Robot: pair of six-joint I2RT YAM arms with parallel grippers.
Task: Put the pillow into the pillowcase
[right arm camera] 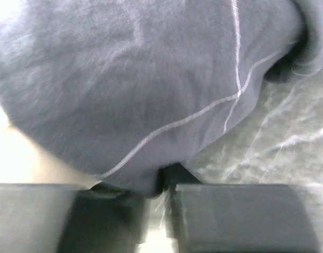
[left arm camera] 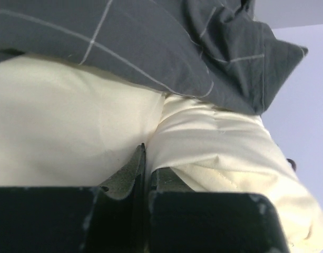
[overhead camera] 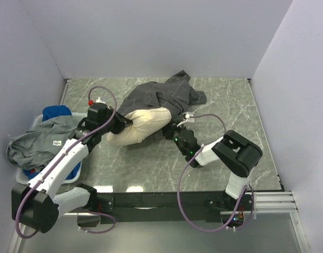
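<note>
The cream-white pillow (overhead camera: 142,126) lies mid-table, its far end under the dark charcoal pillowcase (overhead camera: 160,95) with a thin light grid. My left gripper (overhead camera: 124,123) is shut on a pinch of the pillow's cream fabric (left arm camera: 71,126); the pillowcase (left arm camera: 150,42) drapes over the pillow just above it. My right gripper (overhead camera: 174,129) is shut on the pillowcase's lower edge (right arm camera: 145,95) at the pillow's right side. A bit of cream pillow (right arm camera: 24,153) shows at the left in the right wrist view.
A white basket (overhead camera: 78,166) at the left edge holds a plain grey garment (overhead camera: 42,139) with a white label and a bright blue cloth (overhead camera: 56,112). The marbled grey table (overhead camera: 229,116) is walled by white panels on three sides.
</note>
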